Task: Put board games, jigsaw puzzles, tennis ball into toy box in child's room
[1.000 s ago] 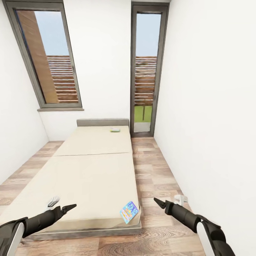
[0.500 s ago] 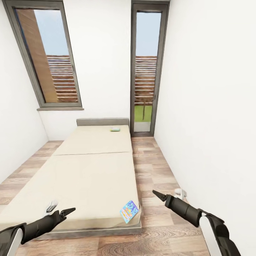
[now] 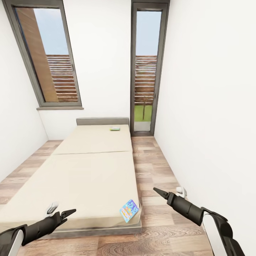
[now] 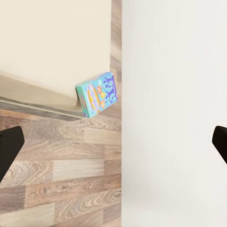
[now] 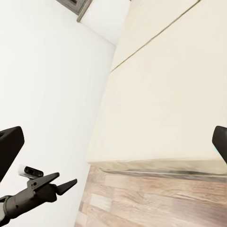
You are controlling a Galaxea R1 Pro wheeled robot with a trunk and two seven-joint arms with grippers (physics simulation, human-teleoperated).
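A blue board game (image 3: 129,210) lies at the near right corner of the bed (image 3: 92,167), overhanging the edge; it also appears in the left wrist view as the blue board game (image 4: 97,93). A second, greenish board game (image 3: 115,129) lies by the dark grey headboard. My left gripper (image 3: 68,213) hovers open over the bed's near edge, left of the blue game. My right gripper (image 3: 158,192) is open above the floor, right of the bed. The left gripper (image 5: 59,186) is also in the right wrist view. The table, toy box, jigsaw puzzles and tennis ball are out of view.
A strip of wood-plank floor (image 3: 153,167) runs between the bed and the white right wall (image 3: 206,106). A tall glazed door (image 3: 146,71) closes the far end of it. A dark-framed window (image 3: 49,57) is at the back left.
The left gripper has sunk a little toward the bed's near edge. The right gripper has risen slightly. The view has shifted only a touch.
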